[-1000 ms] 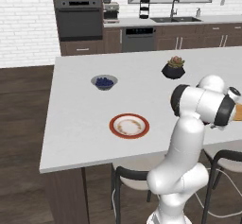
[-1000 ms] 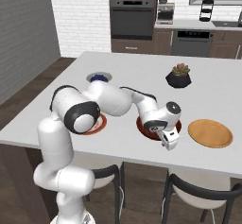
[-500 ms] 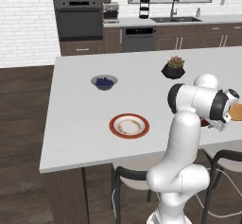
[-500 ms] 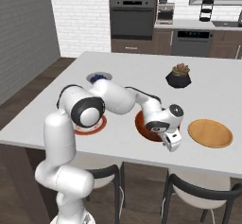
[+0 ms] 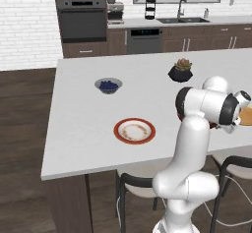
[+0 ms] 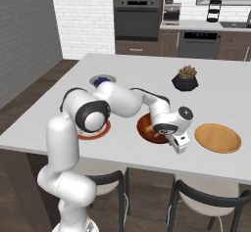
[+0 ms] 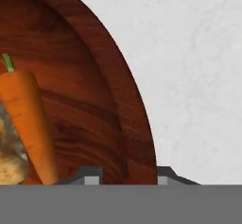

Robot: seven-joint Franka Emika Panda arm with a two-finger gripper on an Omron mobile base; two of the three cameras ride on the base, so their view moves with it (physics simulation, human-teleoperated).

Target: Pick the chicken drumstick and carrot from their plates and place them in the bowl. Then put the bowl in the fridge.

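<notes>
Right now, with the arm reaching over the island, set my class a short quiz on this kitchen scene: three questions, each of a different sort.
1. True or false: the carrot lies inside the dark wooden bowl.
2. Which plate sits nearer the grey bowl of blueberries? A: the red-rimmed plate. B: the plain tan plate.
3. Fill the gap: in the hand view, the tips of the claw stand one on each side of the wooden bowl's ____.

Key: 1 true; 2 A; 3 rim.
</notes>
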